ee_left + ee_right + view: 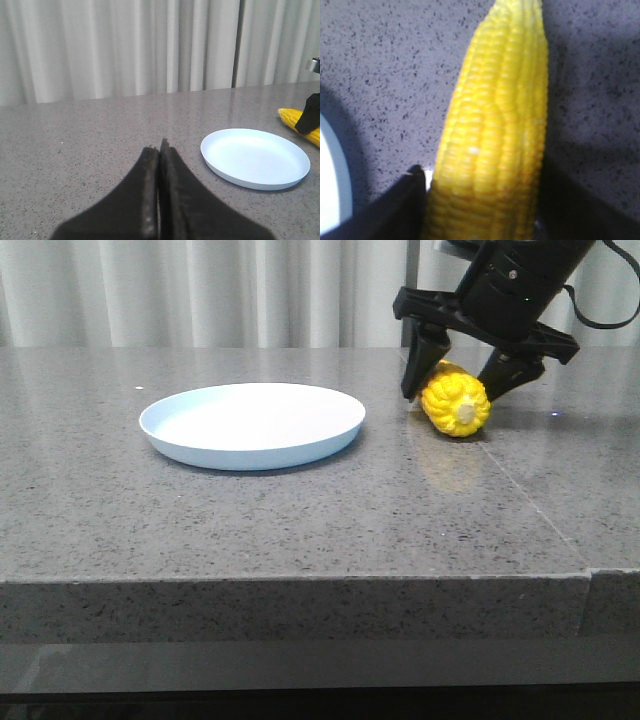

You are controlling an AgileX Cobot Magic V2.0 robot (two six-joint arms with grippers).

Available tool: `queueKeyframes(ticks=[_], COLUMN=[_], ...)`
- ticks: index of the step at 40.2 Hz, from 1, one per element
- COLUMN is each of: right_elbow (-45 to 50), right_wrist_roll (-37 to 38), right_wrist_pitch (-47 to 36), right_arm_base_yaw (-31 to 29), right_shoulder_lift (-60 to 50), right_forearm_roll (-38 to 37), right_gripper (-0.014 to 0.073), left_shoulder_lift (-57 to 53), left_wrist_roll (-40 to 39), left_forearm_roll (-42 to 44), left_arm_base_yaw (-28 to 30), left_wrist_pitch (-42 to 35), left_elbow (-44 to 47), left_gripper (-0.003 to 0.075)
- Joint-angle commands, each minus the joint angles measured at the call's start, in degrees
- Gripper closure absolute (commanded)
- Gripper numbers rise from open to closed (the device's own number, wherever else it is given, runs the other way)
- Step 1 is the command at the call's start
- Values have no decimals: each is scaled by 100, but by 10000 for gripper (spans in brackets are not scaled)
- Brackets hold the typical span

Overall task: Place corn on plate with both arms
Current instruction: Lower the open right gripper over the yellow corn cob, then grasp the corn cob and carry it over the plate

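R end effector (462, 390) straddles corn (456, 403) w/ slim gaps; plate (252, 424) just beside; L end effector (159, 150) pinched.

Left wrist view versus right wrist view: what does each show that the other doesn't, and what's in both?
Only the left wrist view shows the left gripper with its fingers pressed together, the whole plate and the curtain behind the table. Only the right wrist view shows the right gripper with a finger on each side of the corn, seen close up. Both show the corn, some of the plate and the grey table.
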Motion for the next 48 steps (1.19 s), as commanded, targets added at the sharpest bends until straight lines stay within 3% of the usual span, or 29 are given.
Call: queueKeyframes(ticks=[1,6,15,24,37,48], right_elbow=[-193,-193,-193,-193,-193,-193], right_wrist_roll=[-63,-63,-63,-63,-63,327], right_wrist_pitch=[-149,-143,-77,-128,-742,-1360], right_arm_base_yaw=[-7,-7,61,536,1634,1733], right_shoulder_lift=[-433,-656,-1274,-1548,-1080,-491], right_forearm_roll=[121,121,135,348,955,1117], right_gripper=[339,473,471,471,471,471], left_shoulder_lift=[91,91,91,91,91,91], left_wrist_roll=[-61,-61,-61,-61,-61,-61], left_forearm_roll=[10,10,10,10,10,10], left_arm_base_yaw=[-34,-34,-34,-34,-34,-34], left_wrist_pitch=[-491,-491,-491,-491,-491,-491], left_elbow=[-131,-131,-131,-131,-131,-131], left_gripper=[741,741,741,741,741,741])
